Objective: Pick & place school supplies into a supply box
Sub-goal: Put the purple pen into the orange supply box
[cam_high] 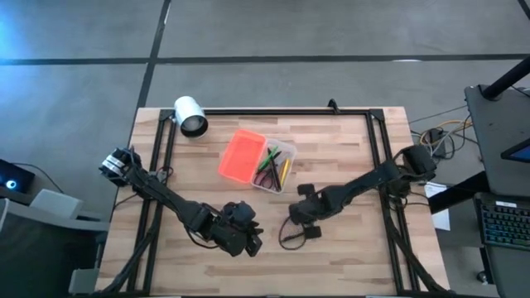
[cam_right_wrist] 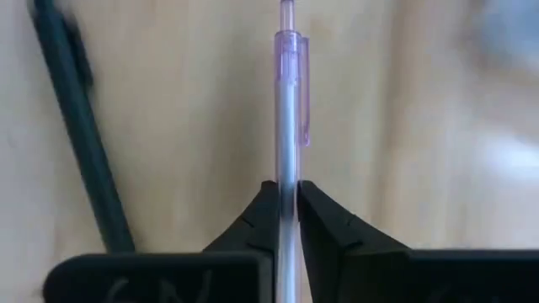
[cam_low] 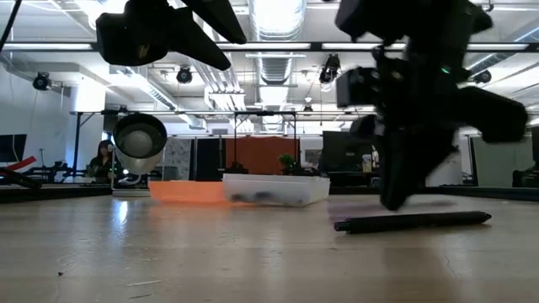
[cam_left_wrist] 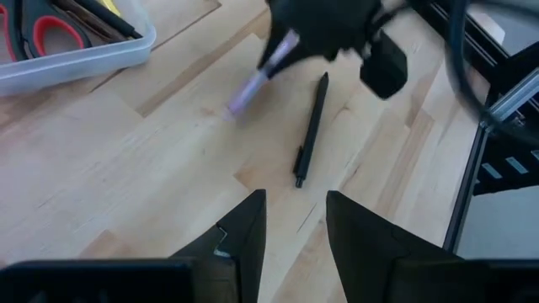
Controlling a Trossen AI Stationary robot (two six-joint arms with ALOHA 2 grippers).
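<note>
Right gripper (cam_right_wrist: 286, 220) clenched on purple pen (cam_right_wrist: 287, 109), fingers pinching barrel. Black pen (cam_left_wrist: 310, 130) lay on table (cam_high: 348, 149) just beside it. Supply box (cam_high: 263, 162) farther off, lid open. Left gripper (cam_left_wrist: 293, 227) released, hovering near black pen.

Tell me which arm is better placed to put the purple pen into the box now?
The right. Its pincer is already shut on the purple pen, near the supply box. The left pincer is open and empty, to the left of the black pen on the table.
</note>
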